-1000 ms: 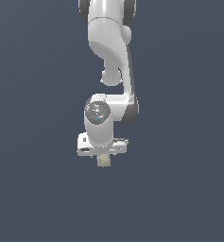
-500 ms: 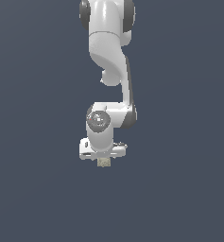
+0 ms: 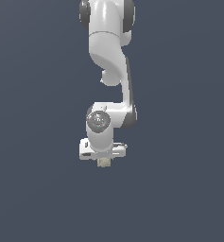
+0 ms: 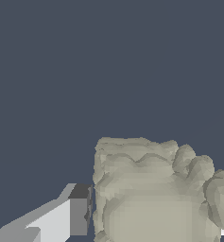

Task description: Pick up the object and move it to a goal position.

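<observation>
Since the earlier frames, little shift is seen in the arm (image 3: 108,71). At its six o'clock, the gripper (image 3: 103,159) is closed on the object (image 3: 103,162). A slip is risked, since only a narrow hold is seen on the lumpy surface.

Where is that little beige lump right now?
In the exterior view the beige lump sits just under the white gripper, near the picture's middle. The wrist view shows it right beside a gripper finger.
</observation>
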